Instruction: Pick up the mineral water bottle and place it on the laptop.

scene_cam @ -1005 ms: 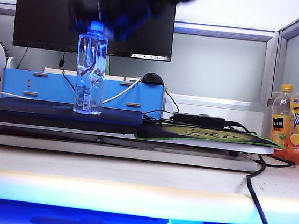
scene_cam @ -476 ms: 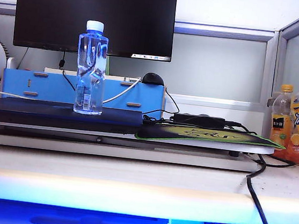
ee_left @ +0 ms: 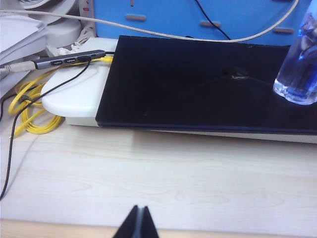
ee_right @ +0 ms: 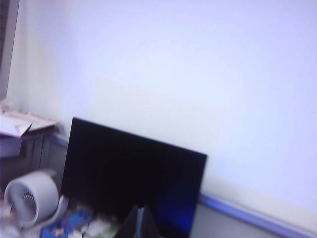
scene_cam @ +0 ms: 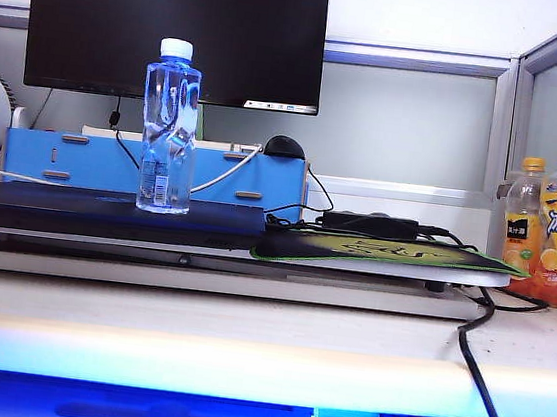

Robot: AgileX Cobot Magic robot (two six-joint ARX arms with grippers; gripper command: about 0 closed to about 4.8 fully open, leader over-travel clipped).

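Left gripper (ee_left: 139,221) fingers closed over pale wood tabletop (ee_left: 163,173); right gripper (ee_right: 140,222) fingers closed, facing monitor (ee_right: 131,173), white wall; mineral water bottle (scene_cam: 169,126) upright on laptop (scene_cam: 107,213)

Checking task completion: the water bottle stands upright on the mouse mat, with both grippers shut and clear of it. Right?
Not quite. The bottle stands upright on the laptop, not the mouse mat; the exterior view shows it. The left gripper and right gripper are shut and clear of it.
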